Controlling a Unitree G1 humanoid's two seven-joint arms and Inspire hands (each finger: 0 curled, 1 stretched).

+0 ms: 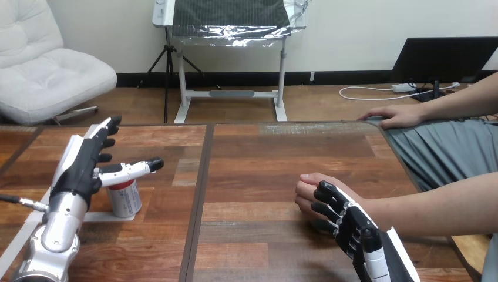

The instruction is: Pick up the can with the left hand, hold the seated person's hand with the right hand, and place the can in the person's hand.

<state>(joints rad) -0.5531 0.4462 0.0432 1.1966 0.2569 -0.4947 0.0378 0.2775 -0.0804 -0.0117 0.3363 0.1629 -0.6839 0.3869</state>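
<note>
The can stands upright on the surface, in the left half and nearer the near edge than the far one. Its long axis is vertical, with the top end pointing up and the base resting on a white tape strip.

The left hand is positioned just left of the can, palm side toward it. Its fingers are straight and close together, pointing toward the far edge. The thumb extends to the right across the top of the can; contact between the two cannot be confirmed.

The person's hand rests on the surface right of centre, loosely closed, its arm entering from the right edge. The right hand is open at the near side of it, its fingers extended toward the person's hand but not wrapped around it.

A second hand of the person lies flat at the far right corner of the surface.
</note>
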